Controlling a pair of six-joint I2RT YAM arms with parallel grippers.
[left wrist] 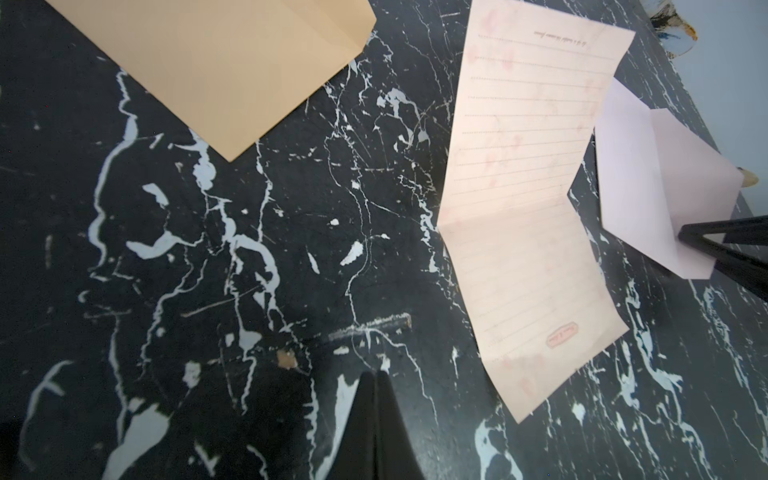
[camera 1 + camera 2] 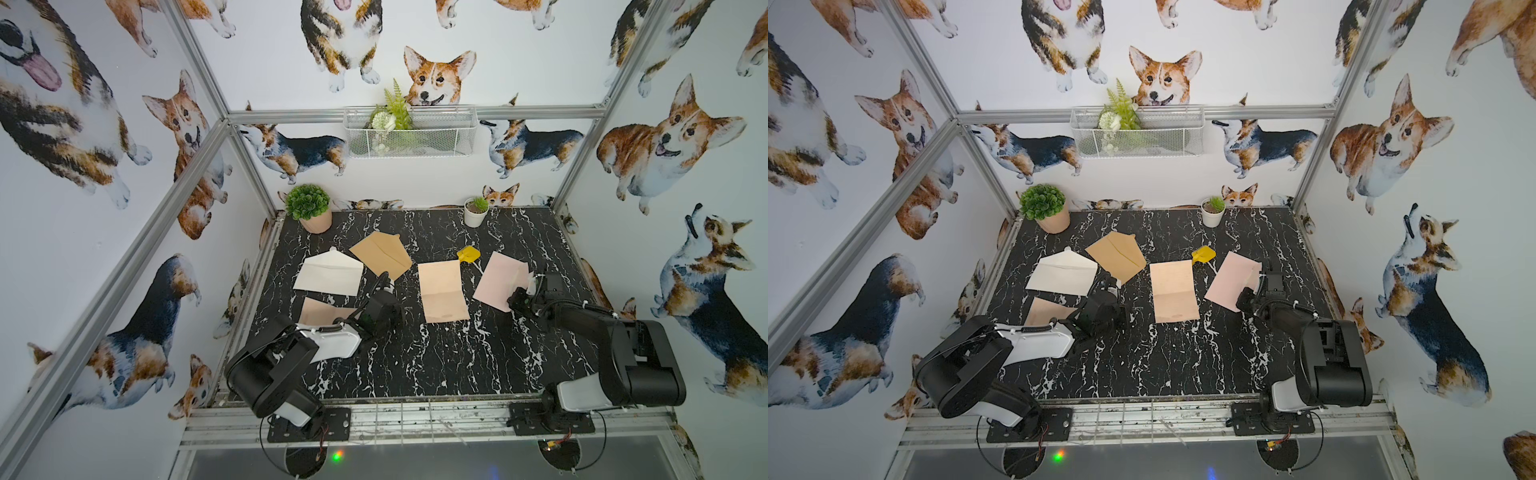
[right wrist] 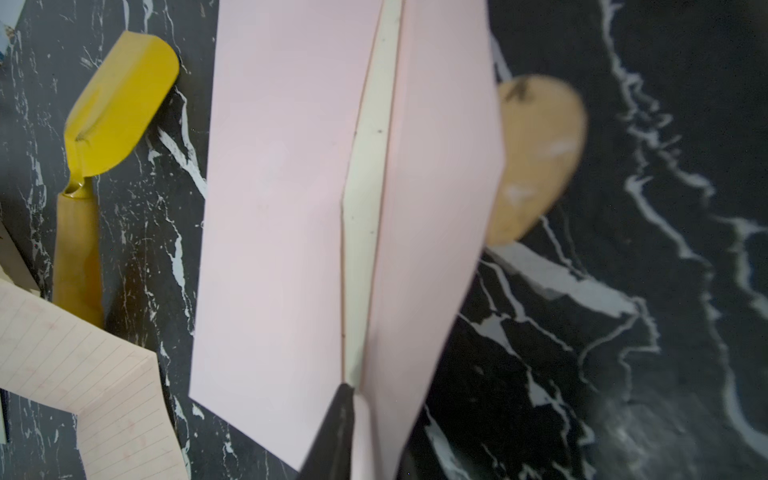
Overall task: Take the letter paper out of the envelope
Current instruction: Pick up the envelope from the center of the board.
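Observation:
A pink envelope [image 2: 496, 282] [image 2: 1229, 280] lies at the right of the black marble table, its flap raised. My right gripper [image 3: 353, 395] [image 2: 515, 296] is closing on the near end of that flap. One black finger [image 3: 336, 424] shows against the flap's inner side; the flap hides the other. A cream strip of paper [image 3: 368, 208] shows in the mouth between body and flap. My left gripper [image 1: 376, 376] [image 2: 384, 277] is shut and empty above bare table, between a tan envelope [image 1: 224, 66] and an unfolded lined letter sheet [image 1: 528, 216] [image 2: 442, 291].
A white envelope [image 2: 328, 274] and another pinkish sheet [image 2: 318, 309] lie at the left. A yellow scoop [image 3: 112, 104] and a wooden spoon [image 3: 536, 158] flank the pink envelope. Two potted plants [image 2: 309, 208] [image 2: 476, 212] stand at the back edge.

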